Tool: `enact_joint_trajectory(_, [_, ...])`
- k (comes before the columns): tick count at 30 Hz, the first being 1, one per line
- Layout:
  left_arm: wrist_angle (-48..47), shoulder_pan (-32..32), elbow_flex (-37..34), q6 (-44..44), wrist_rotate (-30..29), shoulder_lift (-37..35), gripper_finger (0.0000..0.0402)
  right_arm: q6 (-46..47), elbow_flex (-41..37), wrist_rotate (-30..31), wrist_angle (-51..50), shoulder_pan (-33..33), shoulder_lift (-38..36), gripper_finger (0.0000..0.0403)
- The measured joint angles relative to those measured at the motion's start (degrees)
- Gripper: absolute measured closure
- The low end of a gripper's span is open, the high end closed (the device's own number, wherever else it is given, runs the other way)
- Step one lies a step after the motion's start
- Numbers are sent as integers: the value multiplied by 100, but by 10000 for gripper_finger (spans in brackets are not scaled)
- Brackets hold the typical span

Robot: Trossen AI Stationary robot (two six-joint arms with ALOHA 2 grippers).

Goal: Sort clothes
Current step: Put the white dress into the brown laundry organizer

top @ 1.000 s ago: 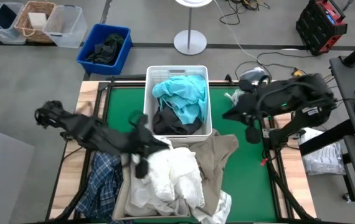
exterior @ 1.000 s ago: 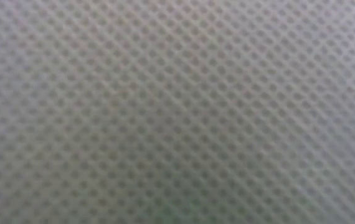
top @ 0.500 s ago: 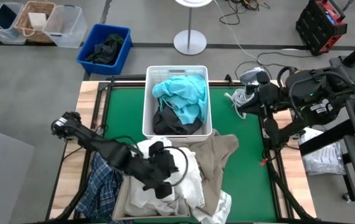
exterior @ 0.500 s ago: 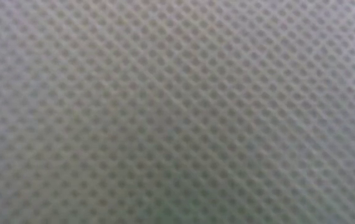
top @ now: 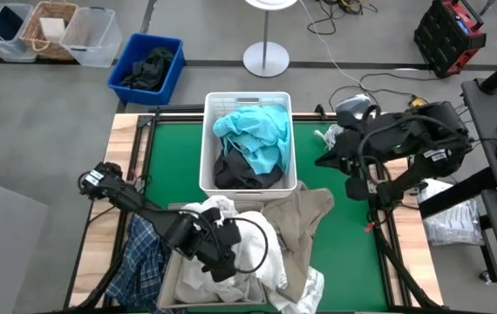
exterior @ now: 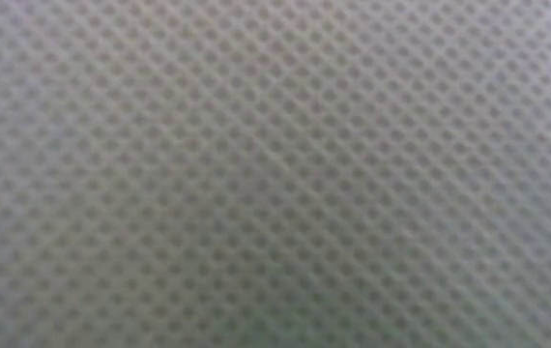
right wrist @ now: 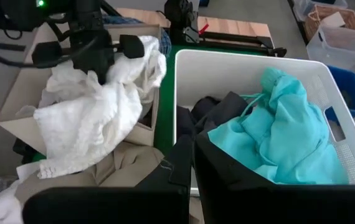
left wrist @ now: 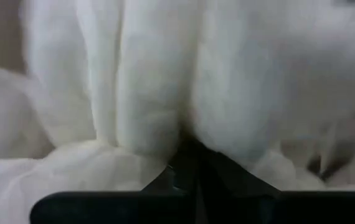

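the left tool [top: 222, 255] is down among the white garments [top: 248, 253] piled at the near middle of the green counter [top: 344, 227]. in the left wrist view its fingers [left wrist: 193, 165] are pressed together with a fold of white cloth [left wrist: 165, 93] bunched right at their tips, so it is clenched on that white cloth. in the right wrist view the same arm lifts a white piece [right wrist: 96, 118] up over the tan box [right wrist: 22, 93] that holds the pile.

a beige garment [top: 305, 214] spreads from under the white heap toward the right side of the counter. the blue-and-white plaid shirt [top: 144, 253] hangs at the near left corner, just beside the box.

a white basket [top: 207, 148] stands at the far middle of the counter. a teal garment [top: 253, 131] lies on top inside it, with a dark grey garment [top: 244, 174] under it at the basket's near end.

the right tool [top: 353, 187] hangs at the far right edge of the counter, well apart from the clothes; its fingers [right wrist: 184, 162] meet with no gap and carry nothing, so it is clenched empty.

the low view is filled by a pale dimpled surface and shows nothing of the clothes.
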Motion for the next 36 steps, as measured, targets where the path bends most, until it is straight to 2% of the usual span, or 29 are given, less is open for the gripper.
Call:
enact_joint_trajectory(8, [218,-192,-1114,-465,975,-127,401,20,-2,0,-2,0,144,393])
enact_joint_trajectory(13, [1629,-206,-2088,-530,1490,-287,401,178,-2,2,-2,0,144,393])
enact_joint_trajectory(16, [2369,-206,-2596,-644,1526,-380,401,295,-2,2,-4,0,144,392])
enact_joint_trajectory(20, [2619,-206,-2858,-651,1520,-448,401,337,-2,9,-3,0,144,391])
enact_joint_trajectory(24, [2271,-204,-2559,-429,1521,-475,401,377,-2,45,-2,0,144,390])
enact_joint_trajectory(31, [923,-209,-1079,160,1532,-488,401,389,-2,48,5,0,144,390])
enact_joint_trajectory(36, [-256,-209,-180,264,1727,-488,401,447,-2,48,4,0,144,390])
